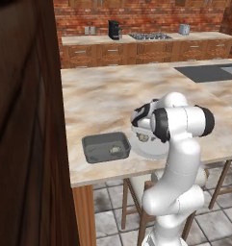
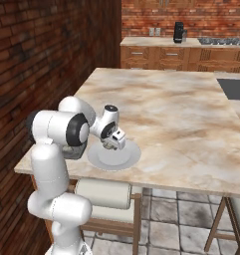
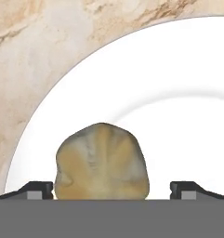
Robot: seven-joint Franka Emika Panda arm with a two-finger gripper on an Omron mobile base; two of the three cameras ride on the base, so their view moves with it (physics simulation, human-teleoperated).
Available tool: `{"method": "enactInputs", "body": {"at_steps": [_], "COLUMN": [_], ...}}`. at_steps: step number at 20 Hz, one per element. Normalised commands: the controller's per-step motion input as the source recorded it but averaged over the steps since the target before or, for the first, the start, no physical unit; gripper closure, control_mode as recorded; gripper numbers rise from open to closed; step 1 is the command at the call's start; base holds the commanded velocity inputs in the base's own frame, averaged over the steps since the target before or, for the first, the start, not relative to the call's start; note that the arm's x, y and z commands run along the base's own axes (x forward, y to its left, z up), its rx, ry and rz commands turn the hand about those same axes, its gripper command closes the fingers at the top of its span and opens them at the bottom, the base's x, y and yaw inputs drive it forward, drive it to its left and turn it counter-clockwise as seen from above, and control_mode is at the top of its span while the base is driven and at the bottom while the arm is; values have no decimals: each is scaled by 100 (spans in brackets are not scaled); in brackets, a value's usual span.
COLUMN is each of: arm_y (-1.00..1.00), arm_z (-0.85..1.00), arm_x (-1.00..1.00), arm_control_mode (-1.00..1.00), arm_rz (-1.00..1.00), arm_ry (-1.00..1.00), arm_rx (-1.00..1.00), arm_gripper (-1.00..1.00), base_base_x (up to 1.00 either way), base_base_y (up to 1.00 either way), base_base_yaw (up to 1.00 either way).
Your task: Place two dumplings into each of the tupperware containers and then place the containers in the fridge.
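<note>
A beige dumpling (image 3: 102, 162) lies on the round white plate (image 3: 178, 93) near its rim. My gripper (image 3: 112, 189) is open and low over the plate, with one fingertip (image 3: 39, 189) on each side of the dumpling and a gap on both sides. In the right base view the gripper (image 2: 115, 144) points down at the plate (image 2: 126, 158). Left of the plate stands the dark grey tupperware container (image 1: 96, 150) with one dumpling (image 1: 114, 149) inside. My arm partly covers the plate (image 1: 151, 150) and a dumpling (image 1: 144, 138) on it. The fridge is out of view.
The plate and tray sit close to the island counter's front edge (image 1: 136, 172). Stools (image 2: 104, 194) stand under that edge. A dark sink (image 1: 209, 72) is set in at the far right. A tall dark brick wall (image 1: 26, 144) rises at the left.
</note>
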Motion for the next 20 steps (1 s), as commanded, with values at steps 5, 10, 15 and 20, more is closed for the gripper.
{"method": "enactInputs", "body": {"at_steps": [5, 10, 15, 20], "arm_y": [3, 11, 49, 90], "arm_z": [-32, -5, 68, 64], "arm_x": [12, -1, -23, -72], "arm_control_mode": [-100, -100, -100, -100], "arm_rz": [0, 0, 0, 3], "arm_ry": [0, 0, 1, 12], "arm_rx": [0, 0, 0, -4], "arm_gripper": [100, 100, 100, 100], "base_base_x": [0, 0, 0, 0], "base_base_y": [0, 0, 0, 0], "base_base_yaw": [0, 0, 0, 0]}}
